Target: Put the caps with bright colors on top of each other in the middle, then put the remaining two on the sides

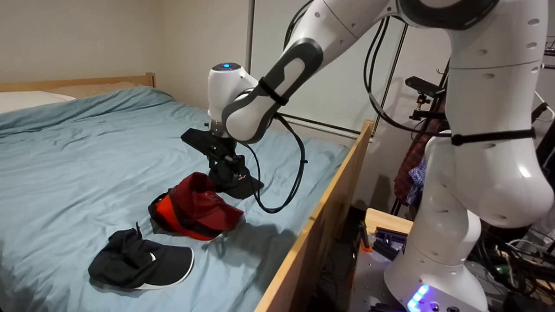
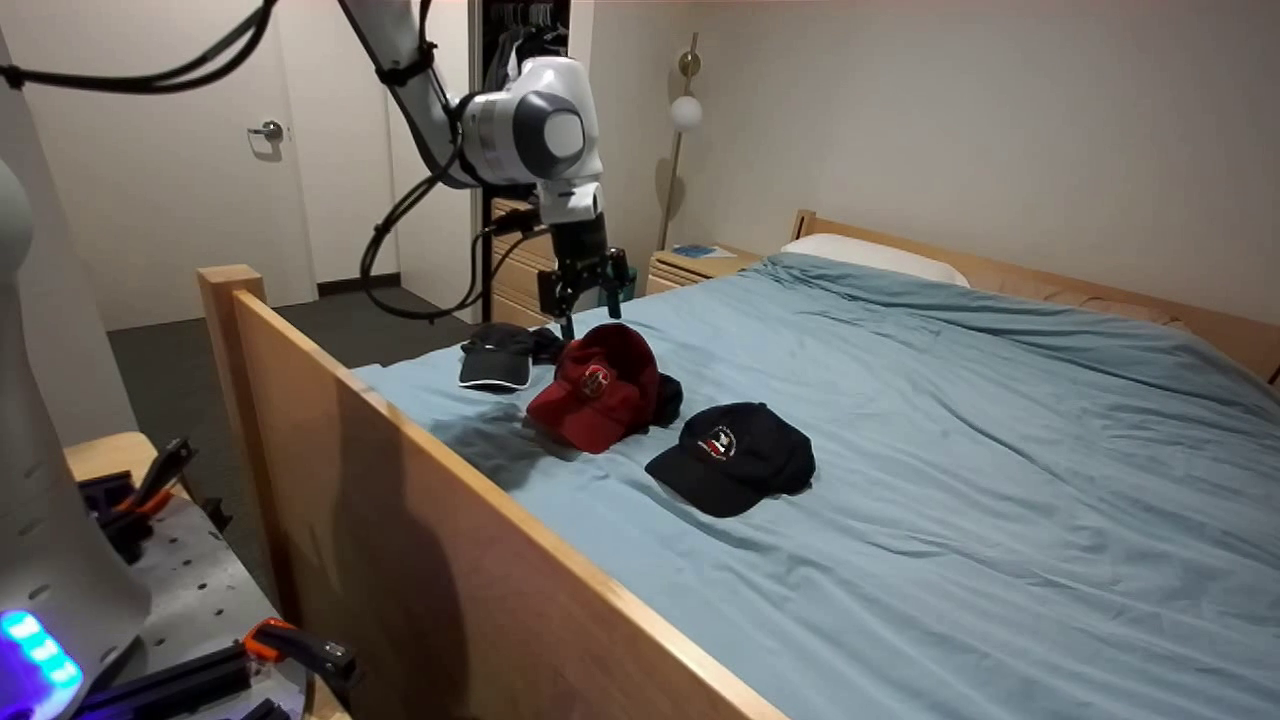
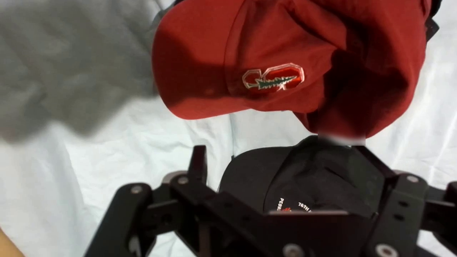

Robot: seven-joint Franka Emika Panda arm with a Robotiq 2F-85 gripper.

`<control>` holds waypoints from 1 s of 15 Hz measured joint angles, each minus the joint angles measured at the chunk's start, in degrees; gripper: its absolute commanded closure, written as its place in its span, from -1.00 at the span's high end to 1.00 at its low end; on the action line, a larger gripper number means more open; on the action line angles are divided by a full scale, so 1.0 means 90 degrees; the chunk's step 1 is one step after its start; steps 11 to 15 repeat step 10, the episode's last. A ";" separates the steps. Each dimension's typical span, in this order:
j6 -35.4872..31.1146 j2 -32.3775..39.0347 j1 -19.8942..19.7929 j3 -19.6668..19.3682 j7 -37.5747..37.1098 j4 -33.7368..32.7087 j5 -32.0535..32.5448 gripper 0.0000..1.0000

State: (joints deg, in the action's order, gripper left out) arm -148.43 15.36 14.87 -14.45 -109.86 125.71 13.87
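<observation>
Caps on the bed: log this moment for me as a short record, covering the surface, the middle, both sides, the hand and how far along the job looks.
surface: blue bedding
middle: dark red cap resting on top of orange-and-black cap
one side: white-edged black cap
opposite side: emblem-fronted black cap
hand: open, above the bedding, nothing seen in its grip
job status: looks complete, with the stacked pair lying between the two black caps
</observation>
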 measured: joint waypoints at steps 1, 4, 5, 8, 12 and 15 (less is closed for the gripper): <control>0.0055 -0.0004 0.0012 0.0004 -0.0329 -0.0019 0.0164 1.00; 0.0360 -0.0107 -0.0008 0.0137 -0.0855 -0.0026 0.0294 1.00; 0.0490 -0.0175 -0.0081 0.0274 -0.0794 -0.0026 0.0242 1.00; 0.0823 -0.0407 -0.0343 0.0721 -0.0238 -0.0026 0.0080 1.00; 0.1019 -0.0521 -0.0392 0.0848 -0.0241 -0.0029 -0.0020 1.00; 0.1019 -0.0521 -0.0392 0.0848 -0.0241 -0.0029 -0.0020 1.00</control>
